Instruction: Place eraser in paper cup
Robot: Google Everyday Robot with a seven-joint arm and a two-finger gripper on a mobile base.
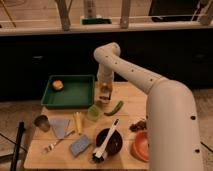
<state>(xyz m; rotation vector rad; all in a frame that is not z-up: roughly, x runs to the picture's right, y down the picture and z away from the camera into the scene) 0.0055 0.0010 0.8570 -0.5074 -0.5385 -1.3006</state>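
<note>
My gripper [104, 96] hangs from the white arm and points down over the back middle of the wooden table [125, 95], just right of the green tray [70, 95]. A small brownish patch shows at the gripper, but I cannot tell whether it is the eraser. The paper cup does not show clearly; the gripper covers the spot right below it. The small translucent green cup [93, 112] stands just in front of the gripper.
An orange fruit [58, 85] lies in the tray. On the table are a green pepper [115, 107], a grey metal cup [42, 122], a blue-grey sponge [80, 145], a fork [54, 145], a white-handled brush [106, 138] on a dark bowl, and an orange bowl [141, 146].
</note>
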